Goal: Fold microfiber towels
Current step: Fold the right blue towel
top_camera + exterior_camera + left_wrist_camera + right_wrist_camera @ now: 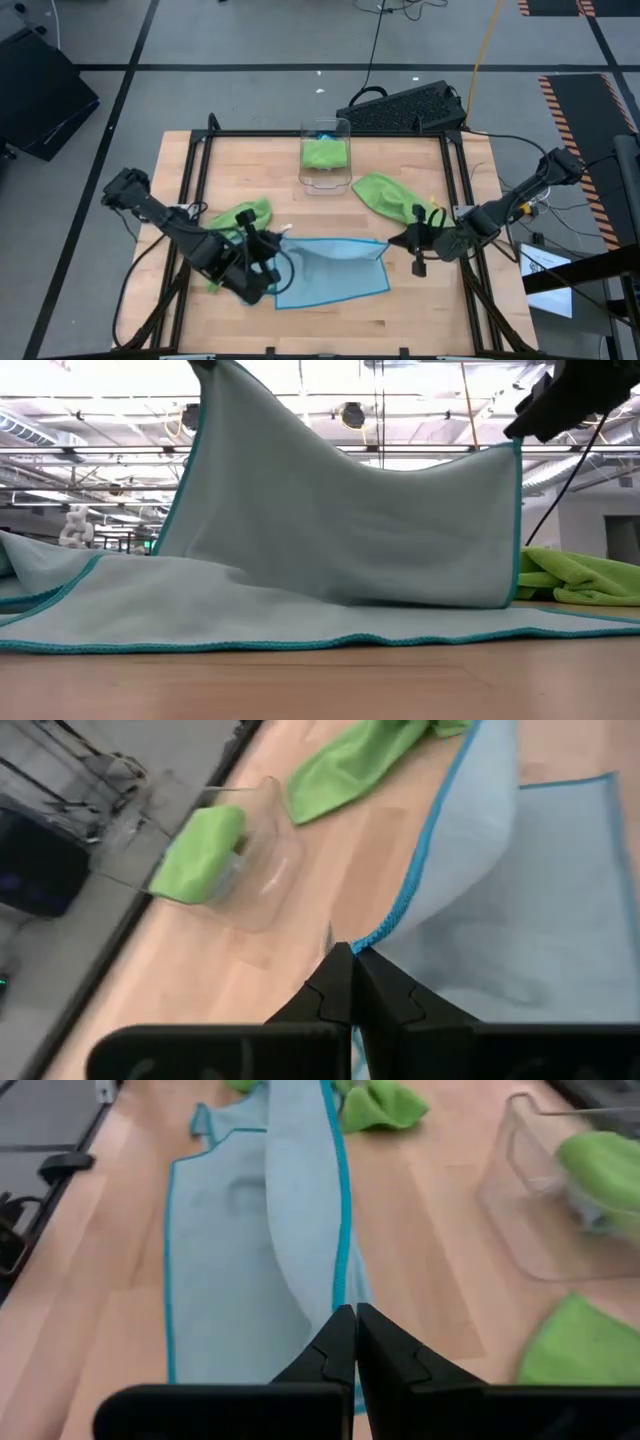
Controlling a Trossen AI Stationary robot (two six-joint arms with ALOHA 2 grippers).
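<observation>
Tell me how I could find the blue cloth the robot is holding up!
Look at the wooden table, at the side nearest the two arms. Stretched between the left gripper and the right gripper is the light blue microfiber towel with a teal edge, two corners pinched and lifted. It is the only blue one spread out; the loose lime green towels lie crumpled, one at each side of it.

Wooden table (430, 310), light blue towel (335, 275), two green towels (385, 192), clear bin (326, 160)
</observation>
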